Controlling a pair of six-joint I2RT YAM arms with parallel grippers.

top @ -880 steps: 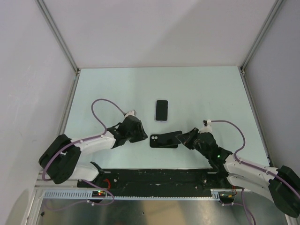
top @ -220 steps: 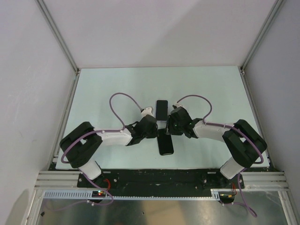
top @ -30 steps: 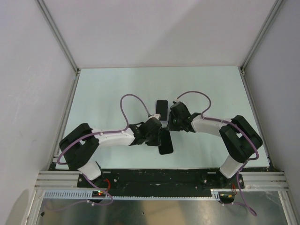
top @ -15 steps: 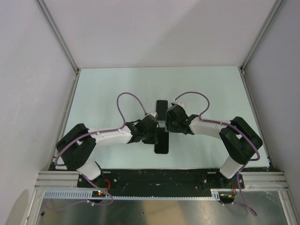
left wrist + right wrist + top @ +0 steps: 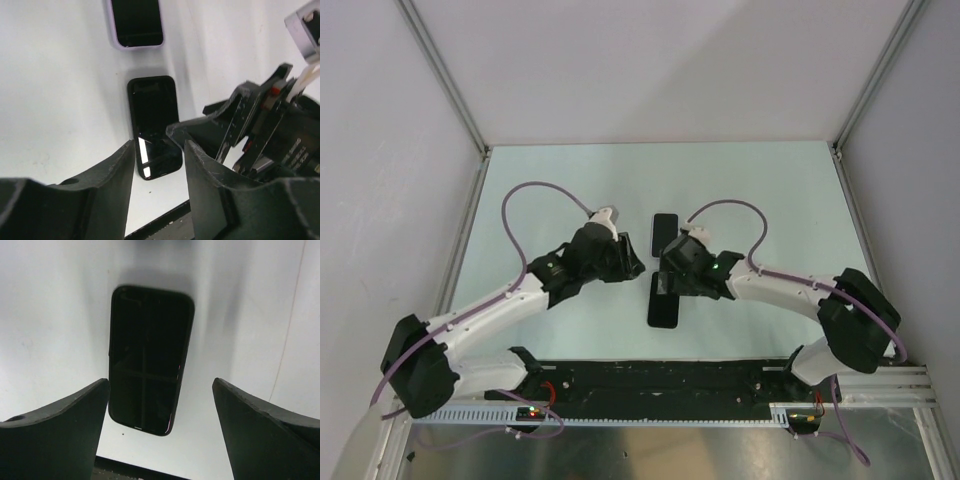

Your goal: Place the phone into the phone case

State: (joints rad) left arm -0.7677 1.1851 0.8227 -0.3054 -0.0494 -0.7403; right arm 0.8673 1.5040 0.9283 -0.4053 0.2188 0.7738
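Evidently the step in hand is the seating of the phone, which is already in its black case. The pale table (image 5: 770,190) is carrying both arms reaching inward from its near edge, the left arm (image 5: 490,310) and the right arm (image 5: 790,285) converging on the middle. The black phone (image 5: 663,305) is lying flat there. The lavender-rimmed second phone is lying just beyond it, roughly in line, with the short ends near each other but apart. The second phone is showing its dark screen.

The right gripper (image 5: 160,382) is hovering over the phone with its jaws spread wider than the phone and gripping nothing. The left gripper (image 5: 159,146) is waiting just to the left, its jaws parted and likewise holding nothing.

The next move is probably calling for the right gripper to descend and pinch the phone across its long edges. A thin slab flat on the table is offering little to bite, so the left gripper may be needed to brace or tip it.
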